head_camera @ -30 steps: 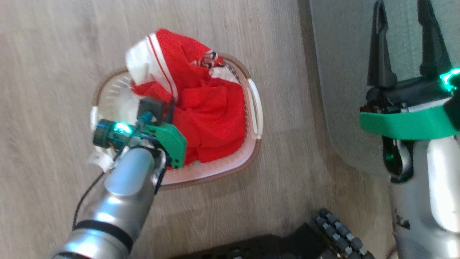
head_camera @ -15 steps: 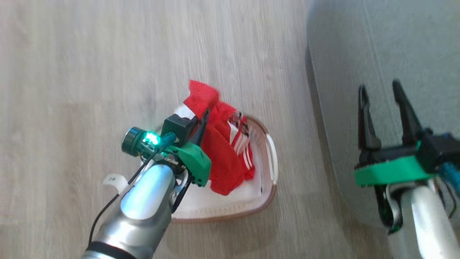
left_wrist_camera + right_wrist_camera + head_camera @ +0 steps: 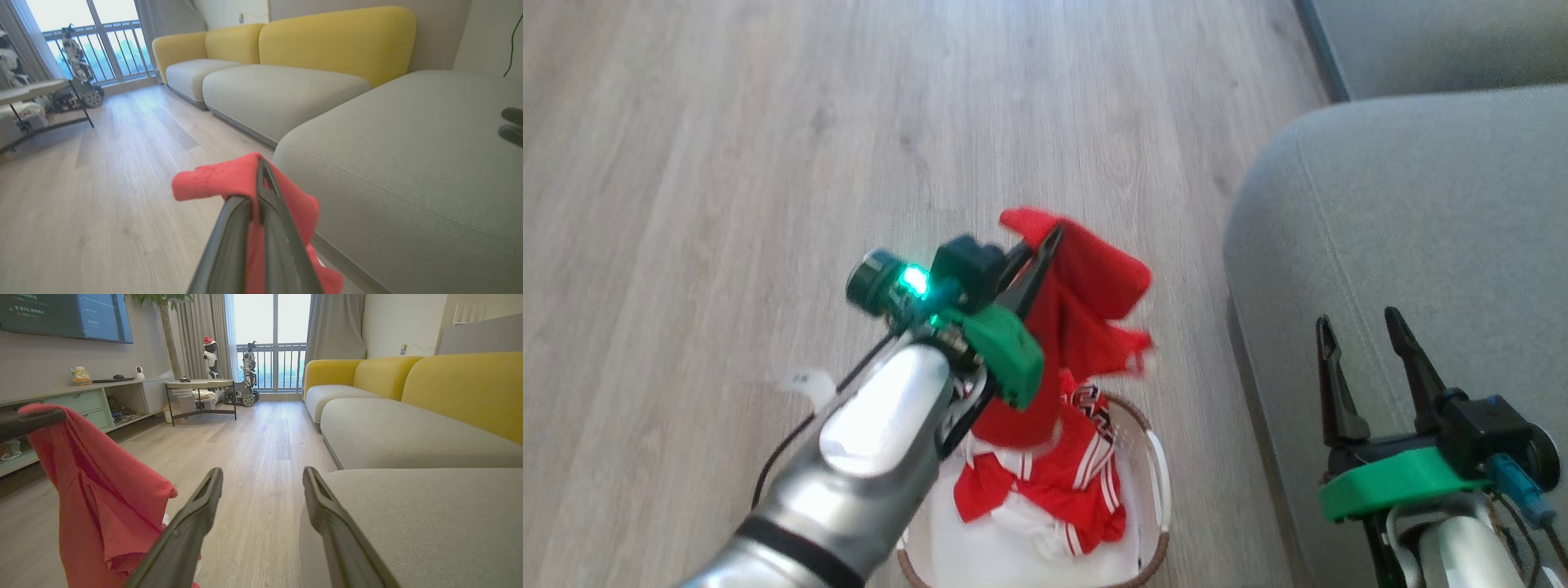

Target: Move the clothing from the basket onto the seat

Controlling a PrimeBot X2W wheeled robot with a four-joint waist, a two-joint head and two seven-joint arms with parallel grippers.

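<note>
A light wood floor point(image 3: 261, 449) runs to a bright window point(image 3: 253, 322) at the top. Yellow sofa backs point(image 3: 461, 392) sit at the upper right.

Red clothing point(image 3: 1094, 286) hanging over white basket point(image 3: 1162, 482), more inside, grey seat point(image 3: 1421, 229) beside

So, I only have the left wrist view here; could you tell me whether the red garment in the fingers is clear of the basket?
Observer: Not that I can tell. In the head view the red garment hangs from the shut left gripper, and its lower end meets the clothing lying in the basket.
Operator: Thank you. What does that clothing look like?
Observer: Red with white stripes, and a black-red emblem on top.
Operator: And the other arm?
Observer: The right gripper is open and empty, above the edge of the grey seat.
</note>
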